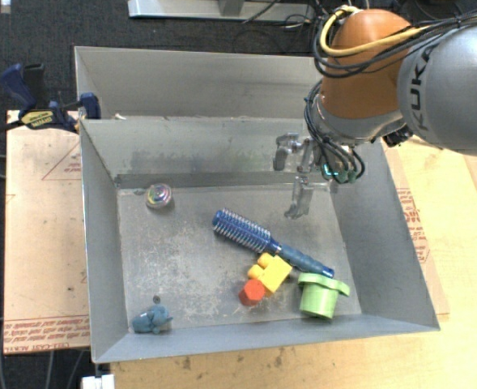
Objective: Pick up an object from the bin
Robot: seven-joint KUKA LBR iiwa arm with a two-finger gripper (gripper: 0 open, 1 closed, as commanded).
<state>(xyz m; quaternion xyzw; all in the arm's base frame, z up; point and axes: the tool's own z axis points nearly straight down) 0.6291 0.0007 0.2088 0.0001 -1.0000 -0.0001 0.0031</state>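
The grey metal bin (100, 217) has sloped, smooth walls and a scuffed, dull floor, and the pincer (298, 204) hangs at about two o'clock in it, above bare floor near the back wall. From where I stand I cannot tell whether it is released or clenched. The thing nearest it is the blue hairbrush (254, 238), lying flat from the centre out toward four o'clock, bristled head toward the middle and slim handle running off to the lower right. It looks like stiff, light plastic. I'd judge the narrow handle the better place to pinch, across its width, since the bristles would give and let it twist. At five o'clock sits a lime-green cup (318, 297), tipped, a rigid flanged cylinder with glossy walls that look likely to slip unless taken across the rim. Just beside it, touching the brush handle, is a yellow block (271, 271), hard and square-edged, with flat faces that should seat well. A smaller red-orange block (253, 292) lies against it at the lower left. Well apart, at seven o'clock, lies a small blue lumpy figure (151, 321), perhaps rubbery, and at ten o'clock a little shiny ball (159, 195), which I expect would roll away from a careless touch.
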